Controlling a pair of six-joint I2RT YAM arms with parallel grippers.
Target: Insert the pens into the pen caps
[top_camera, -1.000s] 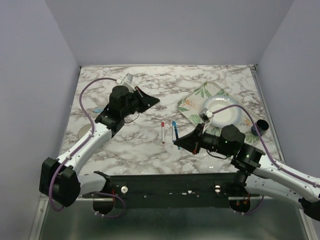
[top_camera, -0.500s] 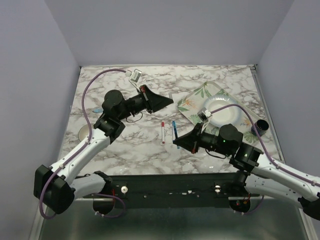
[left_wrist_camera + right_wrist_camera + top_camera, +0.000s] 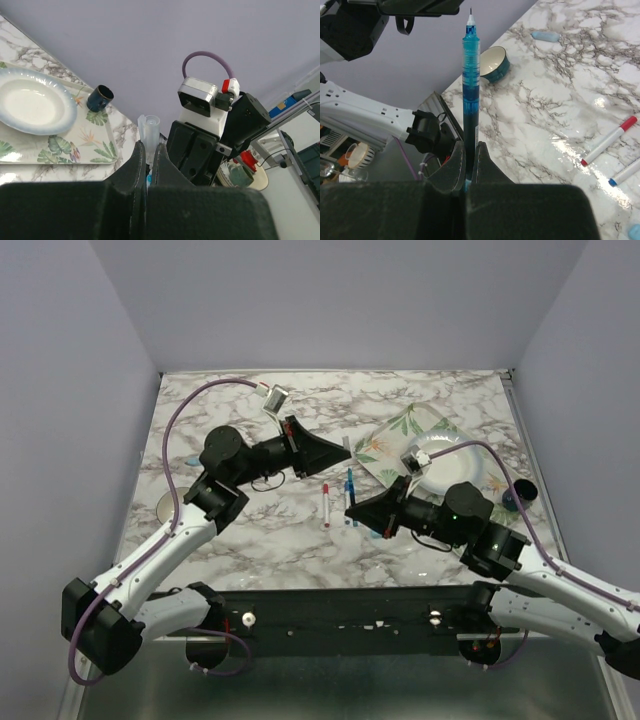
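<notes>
Table [image 3: 260, 530]: marbled.
Left pincer [image 3: 148, 152]: closed on pale cap [image 3: 149, 127].
Right pincer [image 3: 470, 150]: closed on upright blue pen [image 3: 471, 80].

A tray [image 3: 385, 445] lies far right on the surface [image 3: 260, 540], a plate [image 3: 462, 472] on it, a cup [image 3: 524, 490] to its right. Two pens [image 3: 326, 505] lie centre; a bowl [image 3: 166, 506] sits at the left edge.

Left gripper [image 3: 345, 447] swung right (now beside the tip of the blue pen [image 3: 350, 480]), right gripper [image 3: 352, 512] lifted slightly

No readable text, label, brand or number shows on anything.
</notes>
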